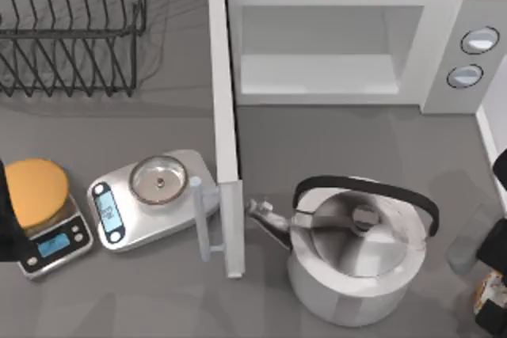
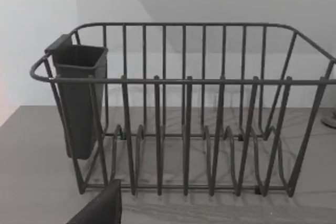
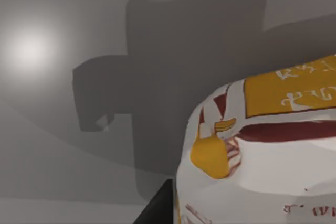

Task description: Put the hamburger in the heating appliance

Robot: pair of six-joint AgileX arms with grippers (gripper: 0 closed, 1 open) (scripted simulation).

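Your right gripper (image 1: pixel 495 290) sits low at the table's right edge — the hamburger (image 3: pixel 262 150) close beneath its wrist camera. Grip: can't tell — it's cut off

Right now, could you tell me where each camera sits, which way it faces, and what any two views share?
Top view: above the table, looking down on the open microwave, kettle, two scales and dish rack; the right gripper sits at the right edge, the left arm at the left edge.
Left wrist view: low over the table, facing the dish rack; a dark gripper part pokes in.
Right wrist view: close above the hamburger; a dark finger beside it.
Shared: the rack shows in the top and left wrist views.
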